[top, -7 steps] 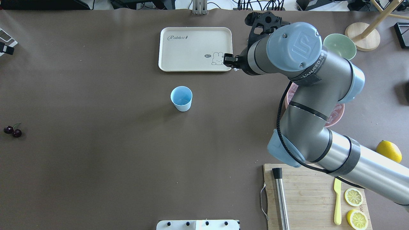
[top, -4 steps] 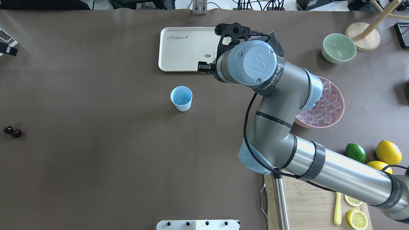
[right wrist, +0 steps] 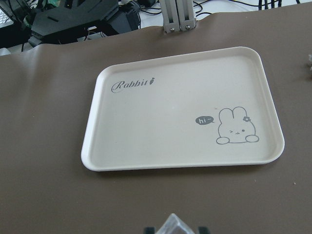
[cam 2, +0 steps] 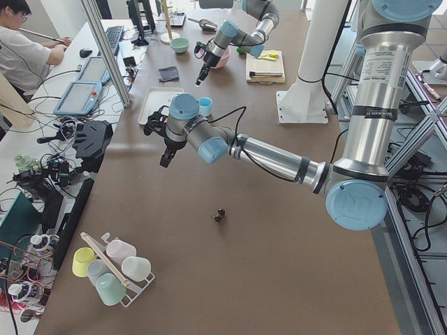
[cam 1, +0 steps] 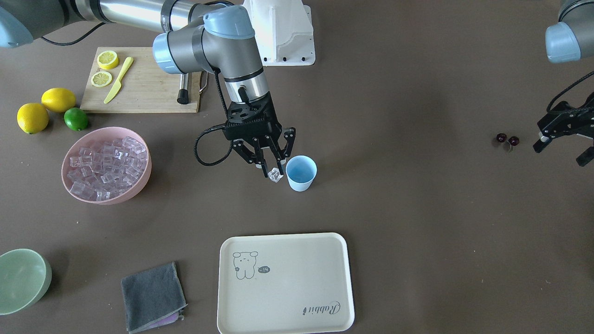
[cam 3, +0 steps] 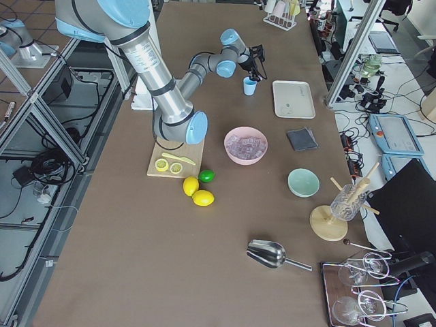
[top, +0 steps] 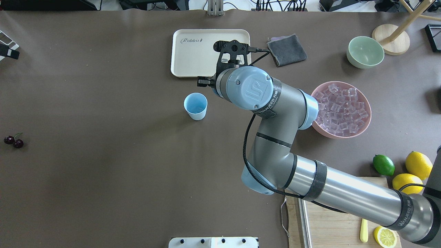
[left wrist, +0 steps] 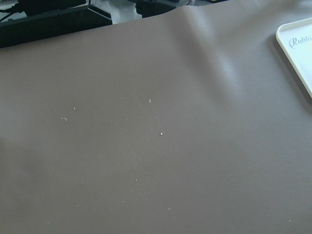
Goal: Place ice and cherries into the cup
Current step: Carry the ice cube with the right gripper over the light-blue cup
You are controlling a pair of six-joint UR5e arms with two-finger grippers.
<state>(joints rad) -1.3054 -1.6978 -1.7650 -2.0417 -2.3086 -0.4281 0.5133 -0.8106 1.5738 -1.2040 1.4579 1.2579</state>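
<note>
Ice [cam 1: 104, 167] lies heaped in the pink bowl [cam 1: 116, 199] on the robot's right, well apart from the cup [cam 1: 301, 173]. The cup stands upright on the bare surface [cam 1: 408, 218], between the tray [cam 1: 287, 297] and the robot's base. It is pale blue, tapered and handleless, and I cannot tell whether it already holds any ice. The right gripper [cam 1: 271, 168] hangs just beside it, its fingers pinching one cube [cam 1: 275, 175] at their tips. In the front view the cube sits beside the rim on the bowl's side, not over the mouth. I judge the trouble to lie there: released now, the cube would fall to the surface, or clip the rim and skip off. A low sideways approach could also let a finger nudge the light, unbraced cup and tip it. The cube is smooth and gripped only at the fingertips, so it may slip or twist out early. It looks clear, glassy and angular, with a slight glint; in the wrist view the cube [right wrist: 176, 225] shows only its top. The cherries [cam 1: 506, 140], two dark glossy fruits on joined stems, lie far off on the robot's left. They are near the left gripper [cam 1: 560, 153], whose fingers are spread and hold nothing. Their thin stems could prove awkward to grip.
</note>
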